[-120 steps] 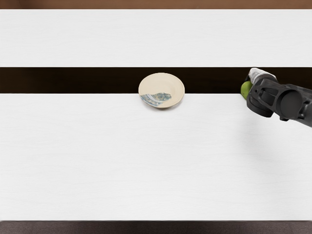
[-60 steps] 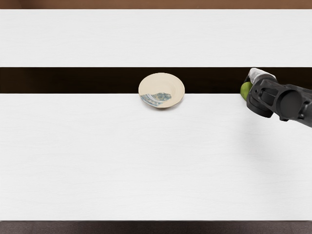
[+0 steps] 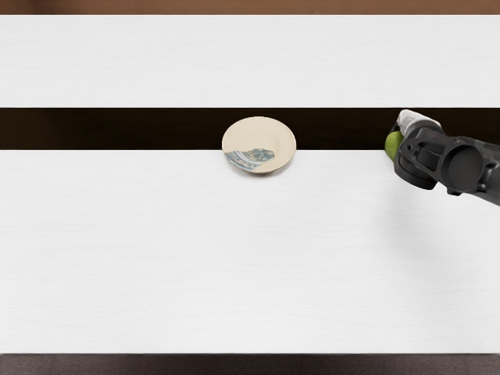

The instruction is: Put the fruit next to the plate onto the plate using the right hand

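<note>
My right hand (image 3: 419, 148) is at the green fruit (image 3: 393, 142), three o'clock from the plate (image 3: 248, 133). Whether it is clamped on the fruit, I cannot tell.

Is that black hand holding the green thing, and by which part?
Cannot tell. The right hand covers most of the green fruit at the right part of the table, so any grip is hidden. Only the fruit's left side shows.
</note>
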